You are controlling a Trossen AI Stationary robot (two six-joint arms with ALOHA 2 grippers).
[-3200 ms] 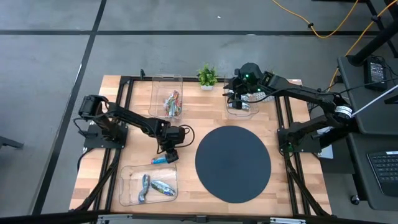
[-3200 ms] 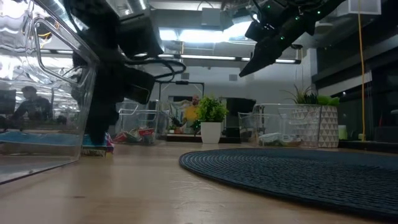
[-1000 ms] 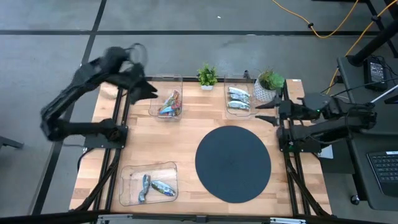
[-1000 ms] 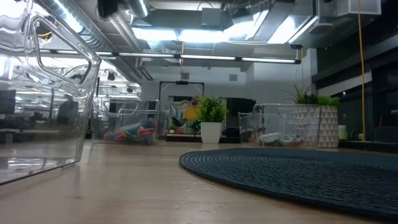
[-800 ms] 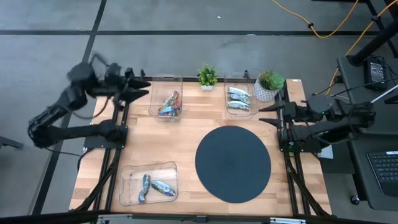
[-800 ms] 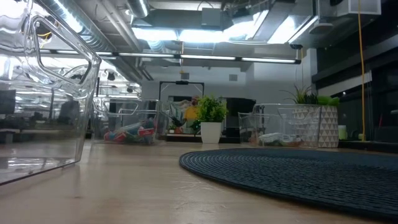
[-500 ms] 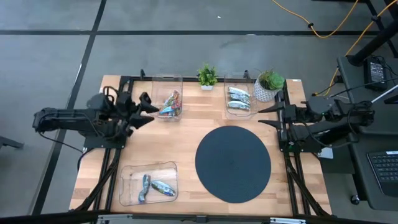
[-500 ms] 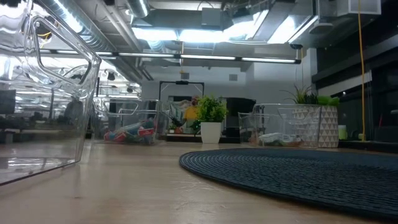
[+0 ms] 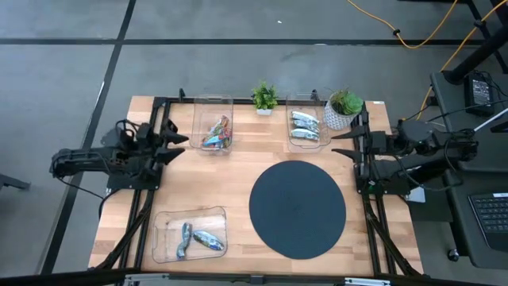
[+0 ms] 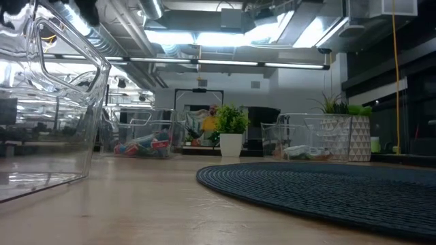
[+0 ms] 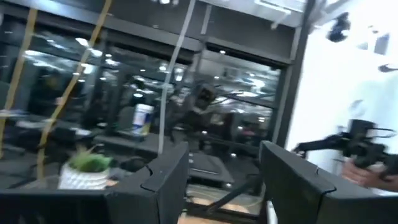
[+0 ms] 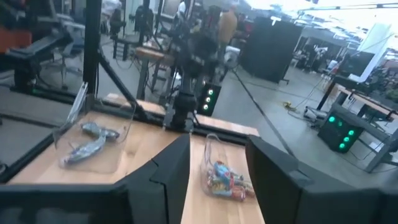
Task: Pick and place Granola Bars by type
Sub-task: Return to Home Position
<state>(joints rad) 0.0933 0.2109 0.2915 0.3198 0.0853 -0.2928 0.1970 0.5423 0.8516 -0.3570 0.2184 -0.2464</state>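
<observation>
Granola bars lie sorted in three clear trays. Red and blue bars fill the far-left tray, silver bars the far-right tray, and green and blue bars the near-left tray. My left gripper is open, raised at the table's left edge, and holds nothing. My right gripper is open at the right edge, also holding nothing. The right wrist view shows the red bars and the green bars past its open fingers.
A round black mat covers the table's middle right. Two small potted plants stand at the far edge beside the trays. In the low view the near tray's wall stands close on the left.
My left arm has risen from low by the near-left tray and folded back toward the left edge, where its open gripper now sits raised. The right arm has pulled back from over the far-right tray to the right edge. The blue bar that lay on the table under my left gripper is now in the far-left tray; the other bars and the trays lie as before.
</observation>
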